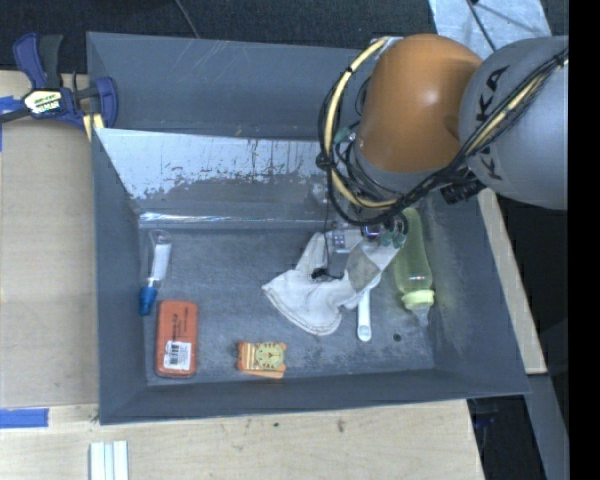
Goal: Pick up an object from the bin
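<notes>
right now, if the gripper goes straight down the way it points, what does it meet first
Most likely the crumpled white cloth, which lies right under the gripper. How much gap is left between them is unclear from this angle.

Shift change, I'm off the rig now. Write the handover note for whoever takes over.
End effector: low over the crumpled white cloth, right of the bin's middle; whether it grips cannot be told.
Things: white spoon-like utensil just right of the cloth; yellow-green bottle by the right wall; orange box and small yellow packet along the view's lower wall; blue-capped tube at left.
Done: nothing seen lifted.
Left: secure one thing, probably the cloth, and raise it out of the bin.
</notes>
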